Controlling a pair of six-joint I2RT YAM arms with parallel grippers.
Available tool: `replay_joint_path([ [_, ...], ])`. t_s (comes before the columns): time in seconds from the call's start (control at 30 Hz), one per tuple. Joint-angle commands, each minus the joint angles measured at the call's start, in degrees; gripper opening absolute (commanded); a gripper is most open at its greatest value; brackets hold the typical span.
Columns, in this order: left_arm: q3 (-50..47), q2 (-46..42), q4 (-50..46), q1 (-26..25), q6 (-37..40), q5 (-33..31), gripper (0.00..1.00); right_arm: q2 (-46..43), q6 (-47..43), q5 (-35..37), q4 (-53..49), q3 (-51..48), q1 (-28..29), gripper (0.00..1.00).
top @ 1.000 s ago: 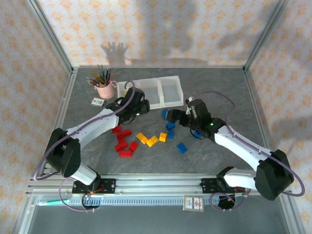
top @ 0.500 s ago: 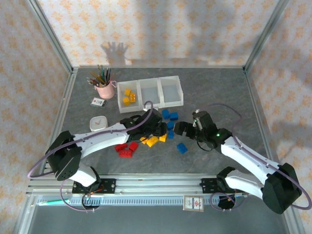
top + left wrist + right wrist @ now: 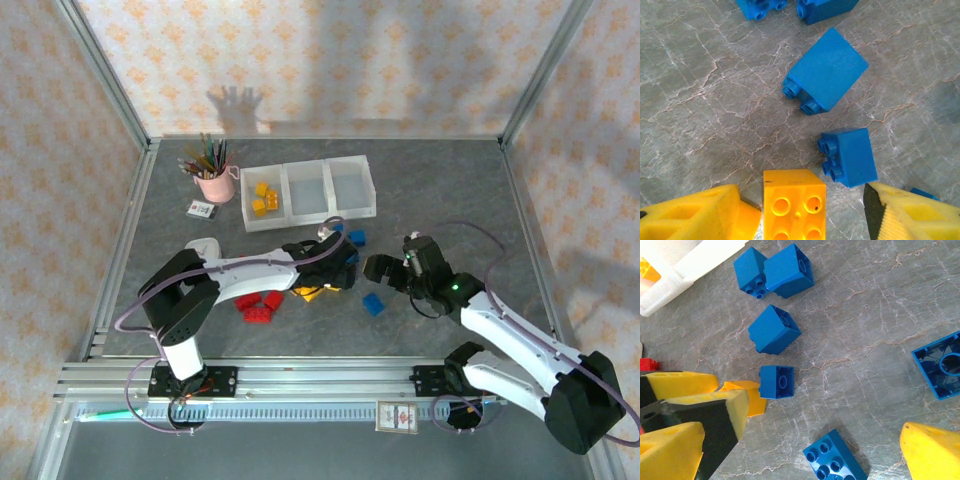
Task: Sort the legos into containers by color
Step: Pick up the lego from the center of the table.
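A second ago your left hand point(image 3: 805, 200) was up at the left bin of the tray point(image 3: 305, 190). It has since swung back across the desk point(image 3: 450, 190) and come down on the loose pile. Its fingers point(image 3: 695, 215) are spread, one on either side of a yellow brick point(image 3: 794, 202) that sits studs-up on the desk, not yet pinched. That bin holds a few yellow bricks point(image 3: 262, 197), so I read this as the start of another yellow pick. Close squarely, because a small blue brick point(image 3: 849, 156) lies just beside the right finger and could get nudged.

Your right hand point(image 3: 800, 435) has drawn back from the blue cluster point(image 3: 775, 275) toward the near side. It is spread too and holds nothing. A blue brick point(image 3: 834, 460) lies on the desk below it, between its fingers, and looks like its next pick. The two hands are near each other, so watch that gap as they close. The red bricks point(image 3: 257, 303) lie on the desk, so I judge the sort to be at an early stage.
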Motion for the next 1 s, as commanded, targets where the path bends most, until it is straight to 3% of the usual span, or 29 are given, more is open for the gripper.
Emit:
replay_joint_path([
  [0.0,2.11,2.39,-2.11,-0.43,1.35,-1.67,0.66,-0.97,0.40,1.15,-0.47,-0.61,-0.23,1.00],
  [0.2,3.03,4.84,-2.49,-0.42,1.44,-2.64,0.58,-0.79,0.32,0.51,0.38,-1.18,-0.23,1.00],
  [0.47,2.44,4.01,-2.29,-0.38,1.53,-2.51,0.38,-0.72,-0.23,0.22,0.40,-0.55,-0.23,1.00],
  [0.73,1.83,-1.48,-3.15,-0.25,1.44,-4.22,0.33,-0.26,-2.50,-1.01,-0.07,2.67,-0.23,1.00],
  [0.97,2.37,-8.80,-6.23,2.56,2.50,-10.84,0.33,2.85,-3.68,-6.05,3.37,6.76,-0.15,0.99],
])
